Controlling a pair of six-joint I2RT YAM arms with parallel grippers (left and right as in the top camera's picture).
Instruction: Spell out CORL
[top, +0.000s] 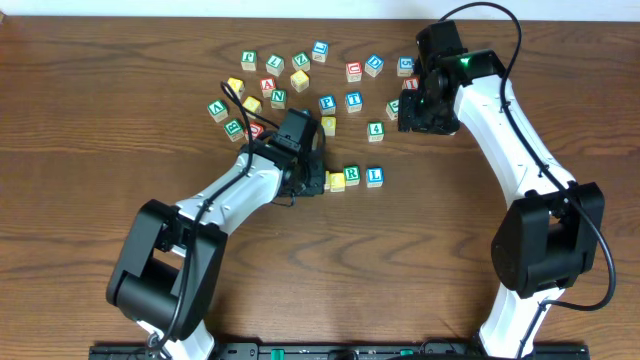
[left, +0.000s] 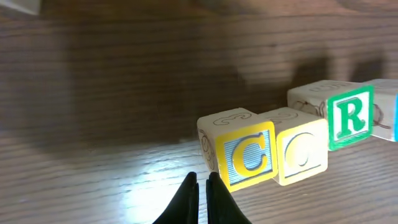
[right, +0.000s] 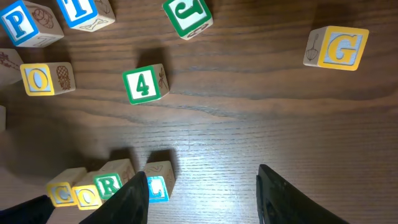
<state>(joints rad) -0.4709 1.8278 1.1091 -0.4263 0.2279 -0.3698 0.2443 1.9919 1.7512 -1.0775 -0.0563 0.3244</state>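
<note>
Four blocks stand in a row on the table. In the left wrist view they are a yellow C block (left: 249, 155), a yellow O block (left: 303, 151), a green R block (left: 351, 115) and the edge of a blue L block (left: 393, 118). My left gripper (left: 202, 180) is shut and empty, its tips just left of the C block. In the overhead view it (top: 318, 183) covers the C block, beside O (top: 337, 181), R (top: 352, 176) and L (top: 374, 177). My right gripper (right: 202, 186) is open and empty above bare table, right of the L block (right: 158, 186).
Several loose letter blocks are scattered behind the row (top: 300, 75). The right wrist view shows a green 4 block (right: 143, 85), a yellow G block (right: 339, 48), a green J block (right: 186, 15) and a yellow O block (right: 40, 79). The right gripper (top: 420, 115) hangs at the back right.
</note>
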